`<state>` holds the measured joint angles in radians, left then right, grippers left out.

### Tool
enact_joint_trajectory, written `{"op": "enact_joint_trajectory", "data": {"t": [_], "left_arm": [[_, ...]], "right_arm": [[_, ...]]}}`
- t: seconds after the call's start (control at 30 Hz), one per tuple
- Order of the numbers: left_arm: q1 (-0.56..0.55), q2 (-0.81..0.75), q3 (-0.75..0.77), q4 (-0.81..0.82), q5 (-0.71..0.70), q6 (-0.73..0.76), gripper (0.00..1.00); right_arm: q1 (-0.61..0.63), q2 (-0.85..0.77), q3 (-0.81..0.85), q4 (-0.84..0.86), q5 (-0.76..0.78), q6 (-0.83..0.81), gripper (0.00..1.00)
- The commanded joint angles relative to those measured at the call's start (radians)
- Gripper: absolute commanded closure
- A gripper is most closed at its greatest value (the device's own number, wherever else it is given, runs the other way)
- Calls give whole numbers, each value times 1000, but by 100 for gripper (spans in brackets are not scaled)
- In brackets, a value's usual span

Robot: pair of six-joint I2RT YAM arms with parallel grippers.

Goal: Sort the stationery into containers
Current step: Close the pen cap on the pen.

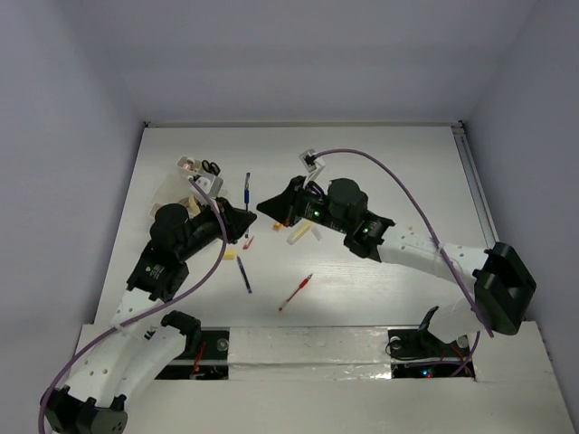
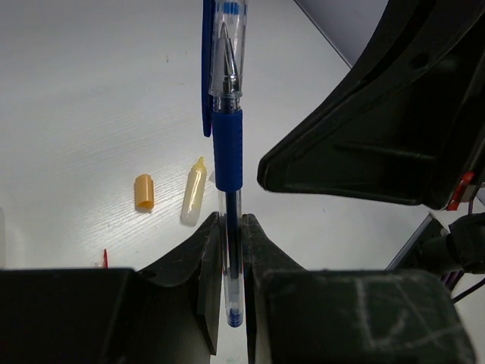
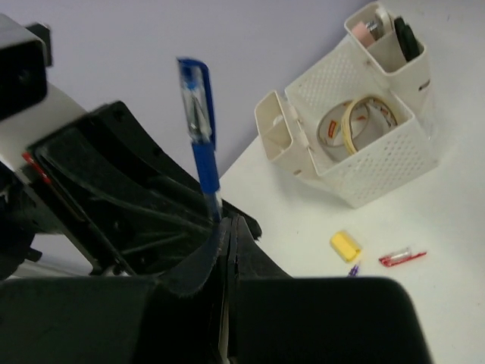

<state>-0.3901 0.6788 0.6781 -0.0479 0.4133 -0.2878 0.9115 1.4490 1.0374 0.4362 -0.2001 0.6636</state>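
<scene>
Left gripper [image 2: 229, 227] clamps the blue pen [image 2: 227, 144] upright (capped end up). From above, right gripper [image 1: 264, 206], jaws together, sits at its 3 o'clock, box [image 1: 206, 183] at 10.

I seem to be driving a robotics lab cell rather than a home or an office. A white table [image 1: 380, 271] is boxed in by plain pale walls [image 1: 298, 54]. The left arm [image 1: 136, 362] and right arm [image 1: 425, 253] are bolted at its near edge, trailing loose purple cables [image 1: 366, 154]. Whatever lies past those panels is outside my cameras.
</scene>
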Motion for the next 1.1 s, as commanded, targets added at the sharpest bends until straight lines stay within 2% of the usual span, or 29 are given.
{"op": "enact_joint_trajectory", "data": {"t": [0.0,0.1,0.13,0.17,0.23,0.27,0.33,0.37,0.5,0.6,0.73,0.83,0.87,1.03,1.07], "left_arm": [[5,-12,11,52,-4,13,100],[5,-12,9,52,-4,13,100],[5,-10,9,54,1,12,100],[5,-9,9,56,5,12,100],[5,-5,8,57,19,10,100],[5,-5,8,57,21,10,100],[5,-8,8,60,27,12,100],[5,-7,5,63,33,12,100],[5,4,5,68,56,12,100],[5,8,5,69,65,10,100],[5,7,3,71,73,10,100],[5,7,1,72,81,9,100],[5,7,1,74,84,7,100],[5,8,1,75,87,9,100],[5,8,1,75,85,9,100]], "right_arm": [[7,-1,-46,5,-53,27,100],[7,-41,-76,29,-27,21,99],[7,-51,-77,24,-16,13,94],[7,-70,-71,0,-7,-11,81],[7,-87,-50,-28,13,-41,69],[7,-94,-25,-40,21,-71,57],[7,-117,2,-80,56,-97,46],[-2,-125,31,-92,68,-117,36],[-13,-118,150,-167,87,-177,17],[-22,-56,280,-250,94,-211,12],[-22,34,395,-339,148,-202,13],[-22,83,443,-361,154,-200,16],[-22,96,453,-366,154,-202,20],[-22,148,504,-404,140,-217,26],[-22,151,504,-406,136,-216,30]]}}
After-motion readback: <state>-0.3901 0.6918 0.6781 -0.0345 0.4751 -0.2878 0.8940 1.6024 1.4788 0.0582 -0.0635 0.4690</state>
